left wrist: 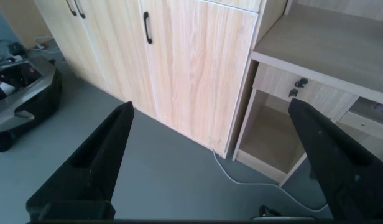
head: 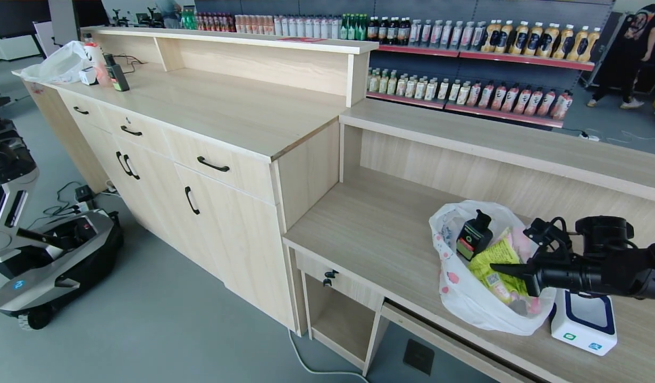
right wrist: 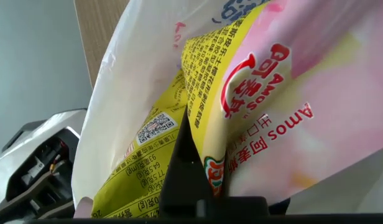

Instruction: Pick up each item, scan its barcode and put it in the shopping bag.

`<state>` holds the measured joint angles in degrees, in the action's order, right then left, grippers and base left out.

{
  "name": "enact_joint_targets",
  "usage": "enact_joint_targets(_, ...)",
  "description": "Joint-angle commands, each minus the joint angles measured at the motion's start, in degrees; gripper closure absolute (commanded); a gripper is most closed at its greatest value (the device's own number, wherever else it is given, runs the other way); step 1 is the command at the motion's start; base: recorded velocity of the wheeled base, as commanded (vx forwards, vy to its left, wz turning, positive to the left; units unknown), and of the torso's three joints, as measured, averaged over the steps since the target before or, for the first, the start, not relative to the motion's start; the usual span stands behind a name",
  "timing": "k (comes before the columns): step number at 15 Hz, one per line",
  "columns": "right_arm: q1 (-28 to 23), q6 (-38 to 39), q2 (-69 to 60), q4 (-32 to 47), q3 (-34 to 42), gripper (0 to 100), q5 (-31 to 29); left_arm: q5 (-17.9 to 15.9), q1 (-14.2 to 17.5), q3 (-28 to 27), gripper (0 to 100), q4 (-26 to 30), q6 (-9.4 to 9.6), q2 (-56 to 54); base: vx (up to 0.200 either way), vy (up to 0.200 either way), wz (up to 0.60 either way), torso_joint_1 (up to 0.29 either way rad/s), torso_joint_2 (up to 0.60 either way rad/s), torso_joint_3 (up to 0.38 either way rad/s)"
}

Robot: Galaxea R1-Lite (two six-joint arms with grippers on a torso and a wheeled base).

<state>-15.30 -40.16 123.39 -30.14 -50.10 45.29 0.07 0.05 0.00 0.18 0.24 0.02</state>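
The right gripper [head: 505, 270] reaches into the white shopping bag [head: 465, 298] on the low desk [head: 375, 223], with its arm coming in from the robot's right. In the right wrist view the gripper [right wrist: 185, 162] sits with its jaws drawn narrow on the edge of a pink-and-yellow packet [right wrist: 272, 93]. The packet presses against the one dark finger [right wrist: 179, 180] that shows, and the bag [right wrist: 117, 106] wraps around both. From the head view the packet [head: 500, 260] lies inside the bag's open mouth. A black item with a green label [head: 473, 236] stands upright just beside it, nearer the bag's far rim.

A white scanner box [head: 582, 319] rests on the desk, touching the bag on the robot's right side, below the arm.

The left gripper [left wrist: 211, 106] hangs over the grey floor [left wrist: 166, 162] with its jaws spread wide and nothing between them. It faces the pale wooden cabinet [left wrist: 198, 68].

On the tall counter [head: 226, 106] to the left, a second white bag [head: 56, 66] lies at the far end. Shelves of bottles [head: 465, 90] line the wall behind.
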Motion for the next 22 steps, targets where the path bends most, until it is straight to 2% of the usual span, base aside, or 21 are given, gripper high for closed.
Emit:
enact_joint_targets(1, -0.1, -0.8, 1.1, 0.1, 0.3, 100, -0.1, 0.0, 0.0, 0.0, 0, 0.0, 0.02, 0.0, 0.000, 0.000, 0.00, 0.000, 0.00, 0.000)
enact_joint_targets(3, 0.0, -0.8, 1.1, 0.2, 0.4, 100, -0.2, 0.0, 0.0, 0.0, 0, 0.0, 0.02, 0.0, 0.000, 0.000, 0.00, 0.000, 0.00, 0.000)
enact_joint_targets(4, -0.1, -0.7, 1.0, 0.2, 0.2, 0, -0.2, 0.0, 0.0, 0.0, 0, 0.0, 0.02, 0.0, 0.000, 0.000, 0.00, 0.000, 0.00, 0.000)
enact_joint_targets(8, -0.3, 0.5, -1.8, 0.7, 0.3, 0, 0.0, 0.0, 0.0, 0.0, 0, 0.0, 0.02, 0.0, 0.000, 0.000, 0.00, 0.000, 0.00, 0.000)
enact_joint_targets(10, -0.2, 3.7, -5.6, 1.3, 0.4, 0, 0.0, 0.0, 0.0, 0.0, 0, -0.1, 0.02, 0.0, 0.000, 0.000, 0.00, 0.000, 0.00, 0.000)
enact_joint_targets(17, -0.3, 10.4, -24.3, 2.0, 0.3, 0, -0.1, 0.0, 0.0, 0.0, 0, 0.0, 0.02, 0.0, 0.000, 0.000, 0.00, 0.000, 0.00, 0.000)
enact_joint_targets(21, -4.7, 10.5, -32.3, 1.8, 1.6, 0, -0.5, 0.0, 0.0, 0.0, 0, 0.0, 0.02, 0.0, 0.000, 0.000, 0.00, 0.000, 0.00, 0.000)
enact_joint_targets(22, -5.5, 10.1, -33.0, 1.6, 1.9, 0, -2.3, 0.0, 0.0, 0.0, 0, 0.0, 0.02, 0.0, 0.000, 0.000, 0.00, 0.000, 0.00, 0.000)
